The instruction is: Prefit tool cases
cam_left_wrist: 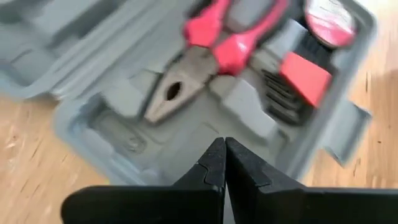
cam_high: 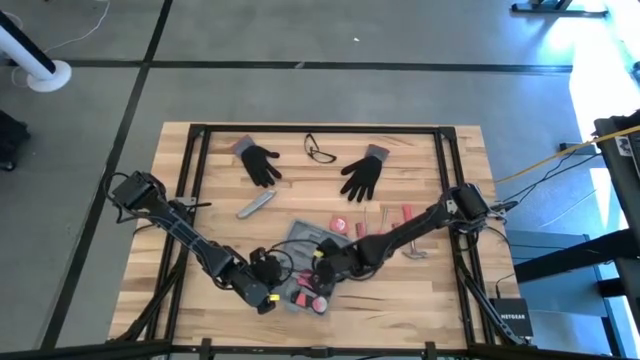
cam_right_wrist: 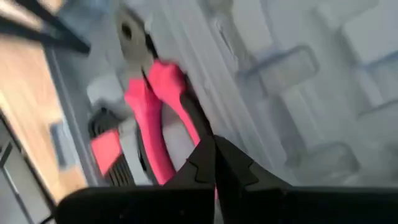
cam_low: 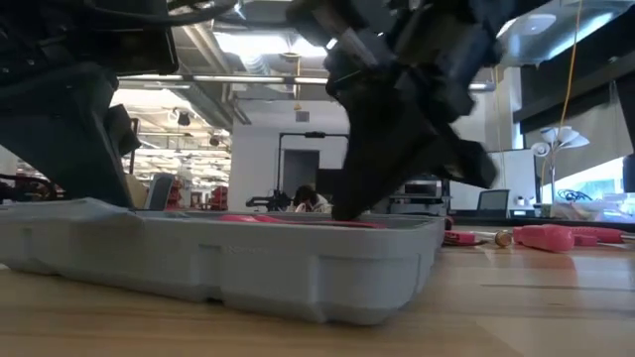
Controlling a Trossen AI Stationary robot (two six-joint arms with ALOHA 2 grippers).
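Observation:
The grey tool case (cam_high: 298,240) lies open on the wooden table near its front edge, with moulded recesses facing up. In it lie red-handled pliers (cam_left_wrist: 186,74), a red bit holder (cam_left_wrist: 305,78) and a round red-and-grey tape measure (cam_left_wrist: 329,18). My left gripper (cam_high: 272,297) is shut and points slanting down over the case's near left part (cam_left_wrist: 112,124). My right gripper (cam_high: 318,272) is shut and points down at the pliers' red handles (cam_right_wrist: 152,106); the low view shows it (cam_low: 347,203) down at the case's top. My left gripper's shut fingertips (cam_left_wrist: 214,155) stand just over a bare recess of the case; I cannot tell whether they touch it. My right gripper's shut fingertips (cam_right_wrist: 205,152) come from above beside the pliers' handle end (cam_right_wrist: 186,115); blur hides whether they touch it.
Two black gloves (cam_high: 262,163) (cam_high: 363,175) and safety glasses (cam_high: 320,150) lie at the far side. A grey utility knife (cam_high: 255,206) lies left of the case. Loose red-handled tools (cam_high: 385,225) lie to its right. Black frame rails (cam_high: 195,150) border the table.

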